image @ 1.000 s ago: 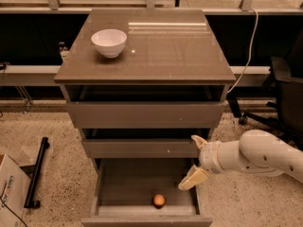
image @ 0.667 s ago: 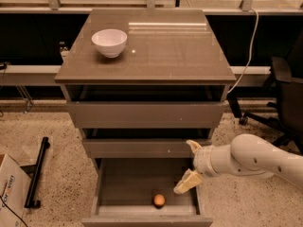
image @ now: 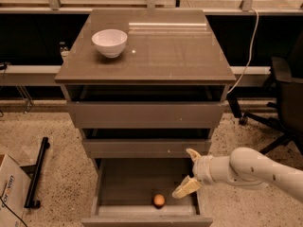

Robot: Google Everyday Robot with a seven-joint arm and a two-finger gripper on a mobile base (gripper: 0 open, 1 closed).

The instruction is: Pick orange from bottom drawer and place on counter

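Observation:
The orange (image: pixel 159 200) lies on the floor of the open bottom drawer (image: pixel 110 188), near its front wall and right of centre. My gripper (image: pixel 188 170) is open and empty. It hangs over the drawer's right side, above and to the right of the orange, with one finger up near the middle drawer's front and the other low near the orange. The white arm reaches in from the right. The counter (image: pixel 165 46) is the glossy grey-brown top of the cabinet.
A white bowl (image: pixel 109 42) stands on the counter at the left. The two upper drawers (image: pixel 144 115) are slightly pulled out. An office chair (image: pixel 284 103) stands at the right. A black bar (image: pixel 37 171) and a cardboard box (image: pixel 9 190) lie on the floor at the left.
My gripper and arm have moved down and a little left, further over the open drawer and closer to the orange. The orange has not moved.

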